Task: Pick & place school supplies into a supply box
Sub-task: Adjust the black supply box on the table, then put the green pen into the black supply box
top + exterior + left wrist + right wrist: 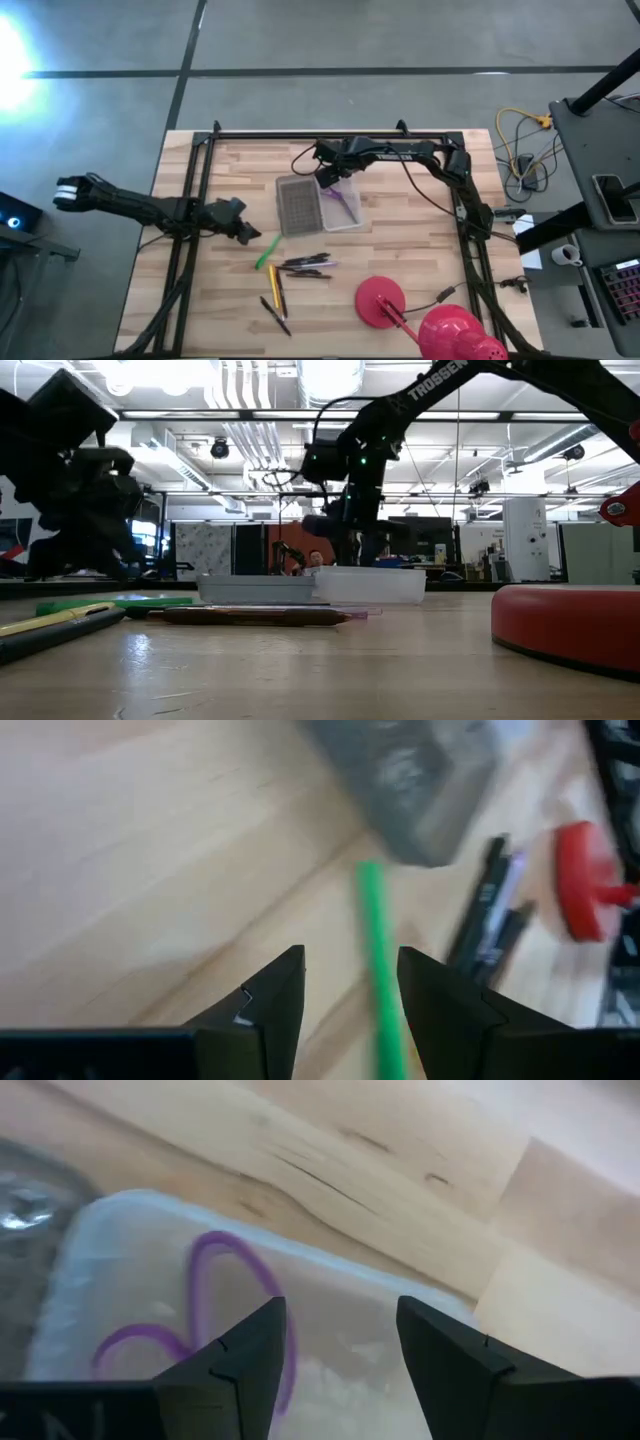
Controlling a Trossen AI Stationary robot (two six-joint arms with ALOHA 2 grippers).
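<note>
A robotics lab is indicated by ceiling ducts [240, 440], strip lights [330, 380], a concrete floor [350, 40] and equipment benches [600, 130].

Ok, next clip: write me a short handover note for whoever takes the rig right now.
Left gripper: open, empty, beside the green marker.
Right gripper: open, empty, over the clear supply box.
Done: purple-handled scissors lie in the box; its grey lid sits alongside.
Left: the green marker, the dark pens and the yellow pencil are on the table, not yet boxed.
The red lamp is not part of the job.
</note>
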